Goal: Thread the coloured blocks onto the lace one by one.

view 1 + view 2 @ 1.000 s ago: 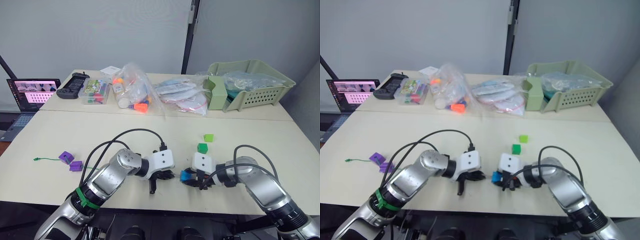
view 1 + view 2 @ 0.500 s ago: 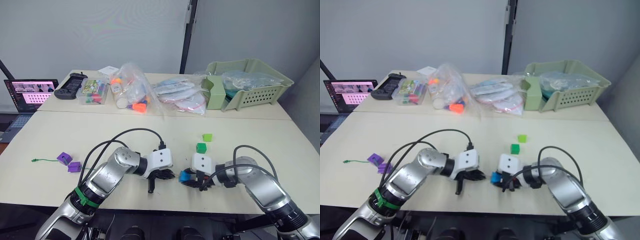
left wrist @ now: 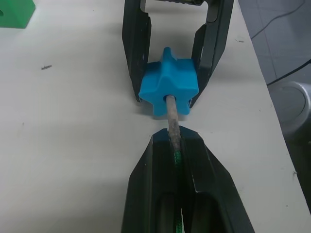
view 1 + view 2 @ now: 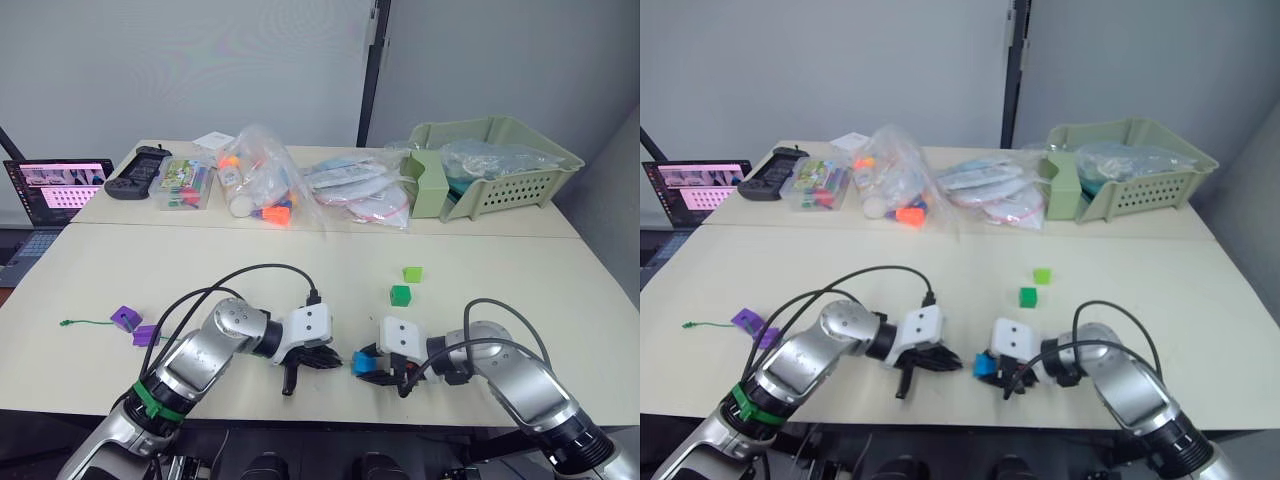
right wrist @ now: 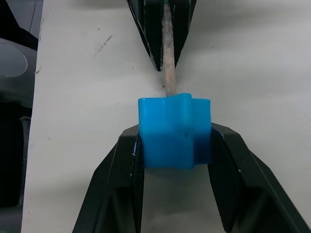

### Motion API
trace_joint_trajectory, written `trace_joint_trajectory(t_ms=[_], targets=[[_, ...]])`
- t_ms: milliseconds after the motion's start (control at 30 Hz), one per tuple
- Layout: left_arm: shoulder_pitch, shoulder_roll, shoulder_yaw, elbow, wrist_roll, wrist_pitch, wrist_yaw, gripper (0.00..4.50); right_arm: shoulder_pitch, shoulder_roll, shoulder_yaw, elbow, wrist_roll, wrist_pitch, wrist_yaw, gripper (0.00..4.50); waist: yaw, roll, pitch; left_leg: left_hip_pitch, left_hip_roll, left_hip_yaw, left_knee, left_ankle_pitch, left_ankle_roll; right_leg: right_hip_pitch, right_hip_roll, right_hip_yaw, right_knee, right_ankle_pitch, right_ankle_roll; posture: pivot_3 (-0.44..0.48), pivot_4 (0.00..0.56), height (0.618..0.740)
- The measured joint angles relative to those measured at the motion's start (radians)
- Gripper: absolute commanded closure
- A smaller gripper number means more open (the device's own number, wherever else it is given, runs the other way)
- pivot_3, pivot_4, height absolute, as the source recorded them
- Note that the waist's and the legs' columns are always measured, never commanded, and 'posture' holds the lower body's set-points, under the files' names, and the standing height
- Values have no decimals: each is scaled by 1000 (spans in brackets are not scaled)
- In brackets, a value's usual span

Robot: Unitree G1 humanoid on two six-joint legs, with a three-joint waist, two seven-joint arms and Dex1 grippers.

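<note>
Threading is mid-step at the near edge of the table (image 4: 560, 280), where the left gripper (image 3: 175, 138) pinches the lace (image 3: 171, 120) just behind its stiff pale tip and the right gripper (image 5: 175, 141) clamps the bright blue block (image 5: 174, 132) by its 2 side faces. The tip has entered the block's hole and no pale end shows past the far face, so I judge the lace only partly through. The main risk is the tip backing out: if either arm drifts apart or the left gripper lets go to regrip before enough tip has passed through, the lace could slide free. A second risk is bending, since pushing off-axis could jam the tip against the hole wall or twist the block between the 2 black fingers holding it. The block's knobbly outline gives those fingers uneven contact, so a hard shove might rotate or pop it loose onto the table. Farther out, a dark green block (image 4: 401, 294) and a light green block (image 4: 412, 273) sit apart from the grippers, waiting. To the robot's left, 2 purple blocks (image 4: 134, 326) lie on the lace's trailing end (image 4: 85, 321); a strong pull on the cord could drag them across the surface. At the back stand bagged toys (image 4: 262, 185), a green basket (image 4: 495, 165) and a laptop (image 4: 52, 190).
</note>
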Motion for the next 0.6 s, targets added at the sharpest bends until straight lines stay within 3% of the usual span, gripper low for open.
trace_joint_trajectory(t_ms=[600], targets=[[63, 27, 28, -54, -36, -2, 48, 4500, 41, -34, -10, -27, 3, -29, -6, 3161, 4, 0, 0, 0, 0, 0, 0, 0, 0, 1, -1, 0, -1, 0, 0, 0, 150, 740]])
